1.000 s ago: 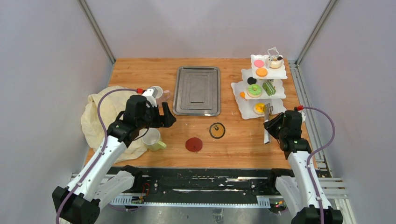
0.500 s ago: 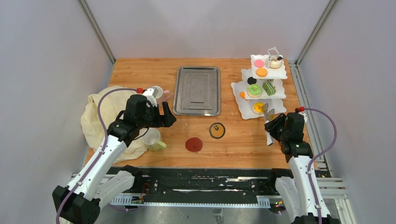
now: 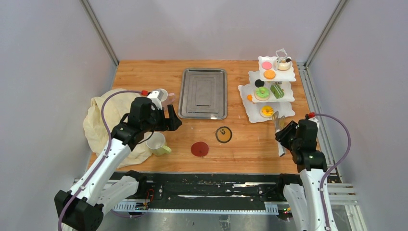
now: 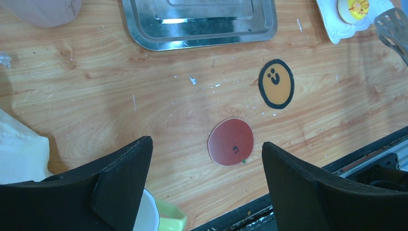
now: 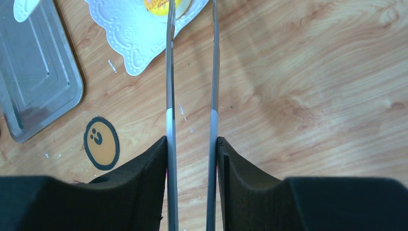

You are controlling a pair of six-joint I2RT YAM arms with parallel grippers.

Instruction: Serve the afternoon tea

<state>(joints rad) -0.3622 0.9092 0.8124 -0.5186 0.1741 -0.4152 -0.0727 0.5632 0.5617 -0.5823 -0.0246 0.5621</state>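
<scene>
The white tiered stand [image 3: 285, 95] stands at the back right with a pink disc [image 3: 266, 65], an orange tart [image 3: 269, 74] and a green donut [image 3: 262, 93] on it. A yellow tart [image 5: 161, 6] lies on its lowest plate [image 5: 139, 38]. My right gripper [image 5: 191, 142] is shut on the metal tongs [image 5: 169, 72], whose tips are clear of the yellow tart. My left gripper [image 4: 207, 149] hangs open above the table. A yellow-green mug [image 3: 156, 143] sits just below it and a pinkish mug [image 3: 161, 95] behind it. The red coaster [image 4: 231, 142] and the orange coaster [image 4: 275, 83] lie flat mid-table.
A steel tray [image 3: 203, 93] lies at the back centre. A cream cloth [image 3: 103, 120] is bunched at the left under my left arm. The black rail [image 3: 207, 185] runs along the near table edge.
My right arm has drawn back toward the near edge with the tongs, and the tongs' arms stand slightly wider apart. The left arm has not moved.
</scene>
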